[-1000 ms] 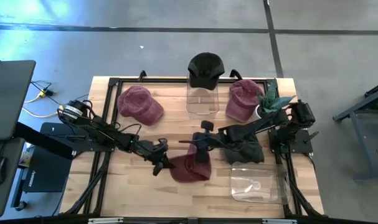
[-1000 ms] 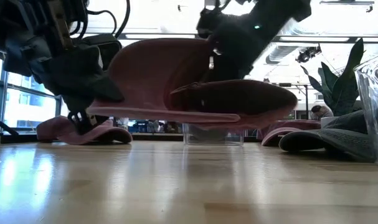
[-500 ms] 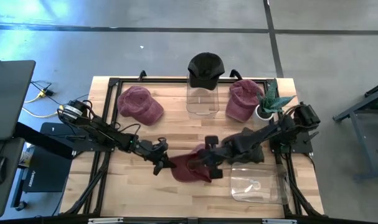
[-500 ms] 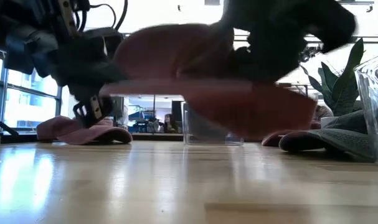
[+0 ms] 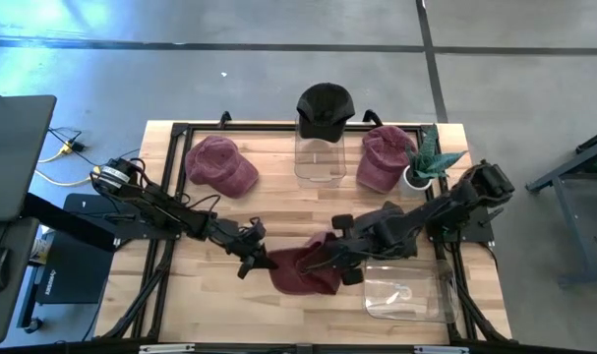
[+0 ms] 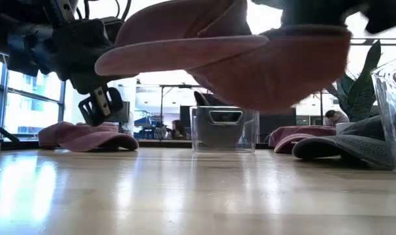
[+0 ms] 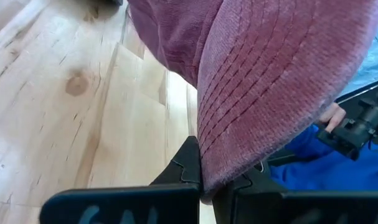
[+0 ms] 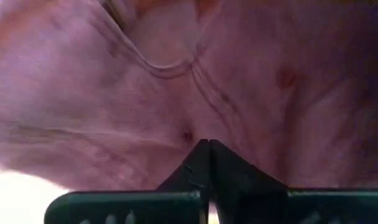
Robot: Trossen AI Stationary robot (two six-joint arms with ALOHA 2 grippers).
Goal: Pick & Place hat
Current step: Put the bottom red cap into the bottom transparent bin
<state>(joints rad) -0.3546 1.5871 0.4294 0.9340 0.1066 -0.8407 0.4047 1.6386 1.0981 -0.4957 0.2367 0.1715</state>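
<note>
The hat was dark red corduroy with a stitched brim, lifted above the wooden table near its front edge. My left claw pinched the brim shut; my right claw was closed on the crown. A clear box at the back edge carried a black cap.

held hat: maroon corduroy | top hat: black | table: pale wood | claws: dark

Overhead camera looks straight down; low camera sits level on the table; both wrist cameras, seemingly, very close.
</note>
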